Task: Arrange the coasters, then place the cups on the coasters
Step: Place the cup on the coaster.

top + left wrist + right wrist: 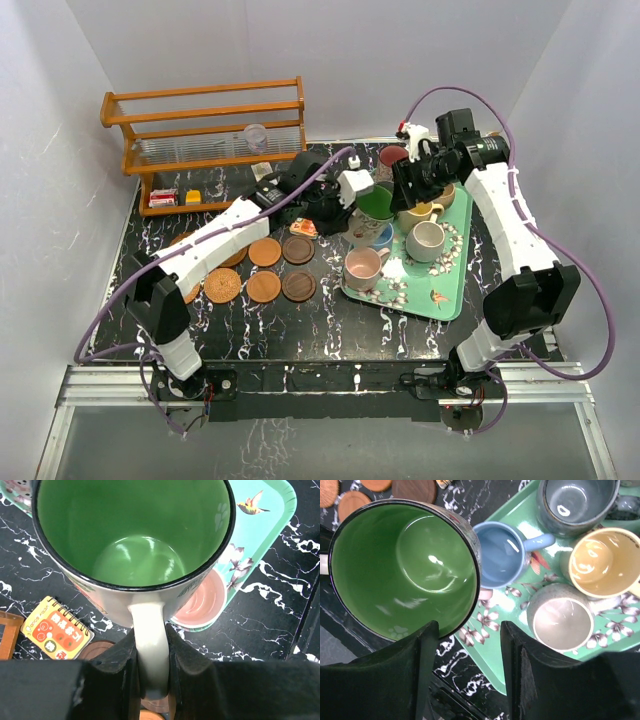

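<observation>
While the left gripper [152, 665] pinches the pale handle of the green mug [135, 535] tight between both fingers, the mug sits upright, mouth up, empty, over the left edge of the green flowered tray [455, 290]. It looks raised above the pink mug [202, 600], though its base is hidden, so lift unconfirmed. The right gripper [470, 630] stands at the mug's opposite side with its jaws apart and nothing between them; the finger nearer the green mug lies just beside the black rim. On the tray, from the right wrist view: blue mug [497, 555] next to the green one, handle toward the grey mug [572, 502]; yellow mug [602, 562] beyond; an off-white mug [562, 617] nearest the right gripper. All upright, empty. The coasters [264, 287] lie flat on the black marbled table [330, 330] left of the tray, in loose rows, some partly under the left arm, none bearing a cup. A small orange spiral-bound card [57, 630] lies near them. A wooden rack [205, 130] stands at the far left.
</observation>
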